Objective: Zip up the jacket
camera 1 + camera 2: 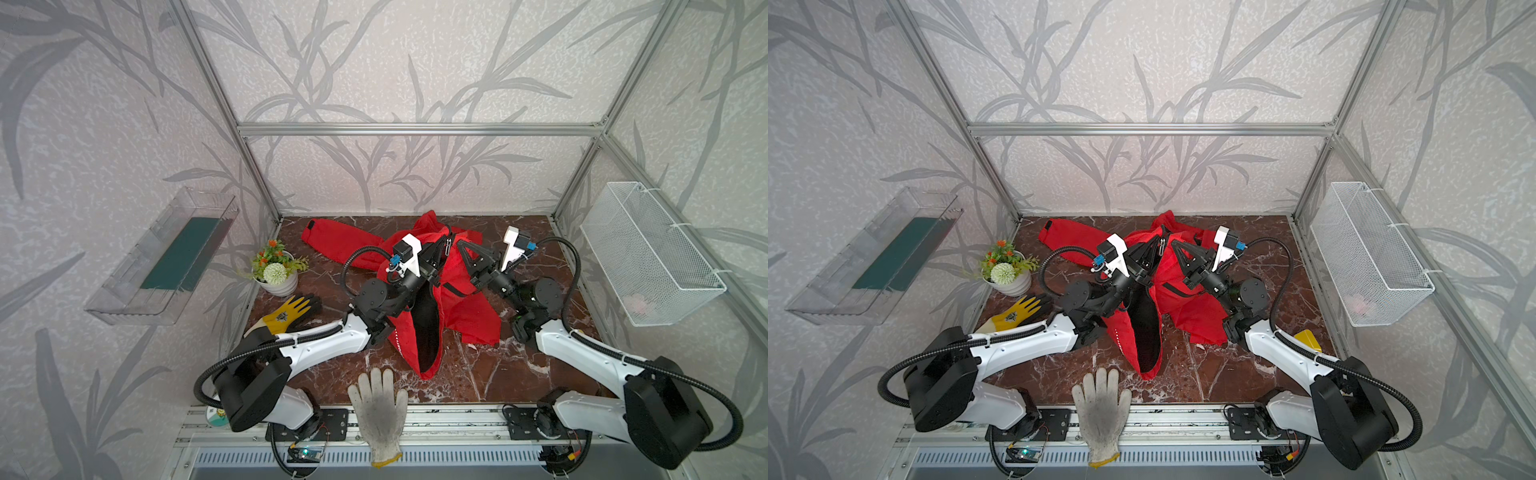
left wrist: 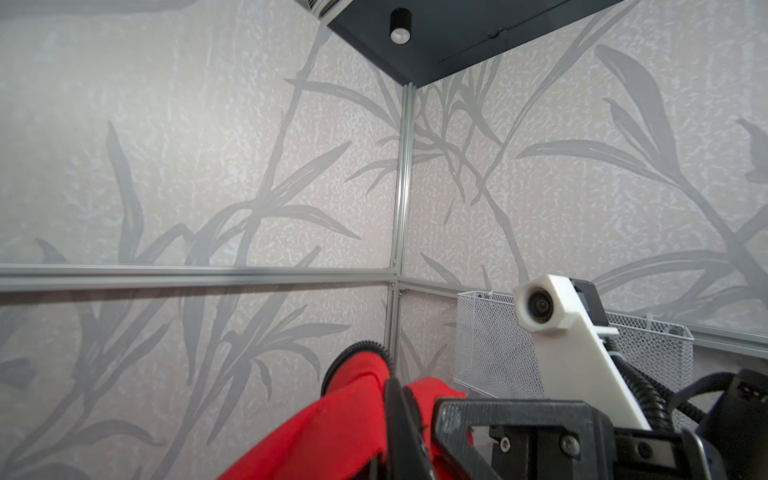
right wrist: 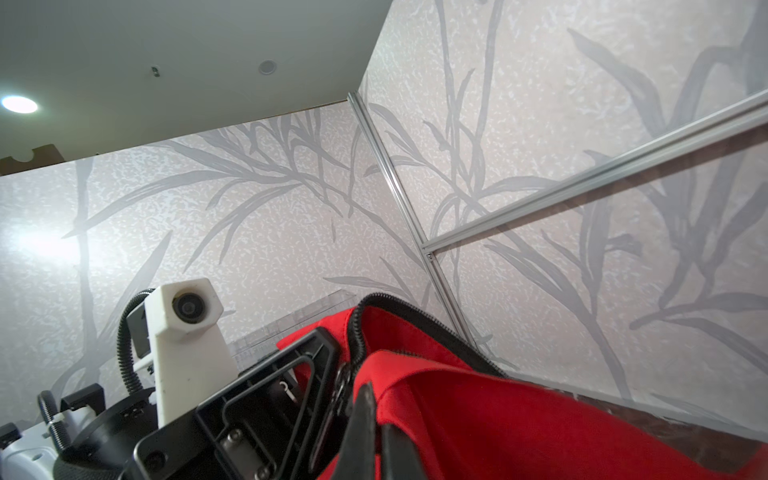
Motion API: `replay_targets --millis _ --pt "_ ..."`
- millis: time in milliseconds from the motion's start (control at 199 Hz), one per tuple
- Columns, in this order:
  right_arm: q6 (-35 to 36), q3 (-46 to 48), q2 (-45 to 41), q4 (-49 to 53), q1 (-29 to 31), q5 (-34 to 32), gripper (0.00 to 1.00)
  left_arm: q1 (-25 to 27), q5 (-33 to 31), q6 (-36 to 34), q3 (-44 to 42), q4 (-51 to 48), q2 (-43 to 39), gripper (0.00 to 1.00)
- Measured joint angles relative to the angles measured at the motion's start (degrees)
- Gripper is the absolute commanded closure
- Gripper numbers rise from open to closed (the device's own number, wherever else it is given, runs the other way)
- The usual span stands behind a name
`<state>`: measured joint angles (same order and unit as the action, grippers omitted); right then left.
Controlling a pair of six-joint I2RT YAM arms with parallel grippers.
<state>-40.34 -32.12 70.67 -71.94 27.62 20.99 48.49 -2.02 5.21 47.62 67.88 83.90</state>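
In both top views the red jacket [image 1: 469, 316] [image 1: 1200, 316] lies crumpled toward the back middle of the marble surface [image 1: 478, 382]. Its front is open and the black lining shows. The left end effector [image 1: 440, 249] and right end effector [image 1: 462, 248] are clamped shut on its raised upper edge, on either side of the front zipper [image 1: 447, 248]. A white glove [image 1: 380, 411] drapes over the front edge.

In the left wrist view, red jacket fabric [image 2: 332, 428] bunches against a black finger.

In the right wrist view, the right end effector [image 3: 376, 411] pinches red cloth below the arching zipper teeth.
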Motion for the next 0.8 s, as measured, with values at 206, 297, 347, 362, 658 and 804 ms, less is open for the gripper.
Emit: replay_targets --millis 206,297,347,362,658,804 --pt "3.0 5.9 2.1 0.6 -1.0 -5.0 1.00 -3.5 2.3 14.9 -0.3 3.2 10.3 1.00" --pt "3.1 7.7 3.9 0.7 -2.0 -7.0 1.00 -4.2 3.9 19.2 0.5 4.7 15.0 1.00" --pt "3.2 8.7 4.8 0.6 -2.7 -7.8 1.00 -4.1 4.2 20.7 0.9 5.1 16.8 1.00" --pt "3.2 8.9 5.0 0.6 -2.9 -8.0 1.00 -4.1 4.3 21.2 1.0 5.1 17.3 1.00" --pt "2.0 10.6 9.4 -0.4 -5.7 -7.4 1.00 -3.8 4.8 28.0 1.4 9.0 23.9 1.00" --pt "0.9 10.3 13.1 -1.1 -6.8 -7.0 1.00 -3.8 4.4 29.5 1.8 9.5 26.5 1.00"
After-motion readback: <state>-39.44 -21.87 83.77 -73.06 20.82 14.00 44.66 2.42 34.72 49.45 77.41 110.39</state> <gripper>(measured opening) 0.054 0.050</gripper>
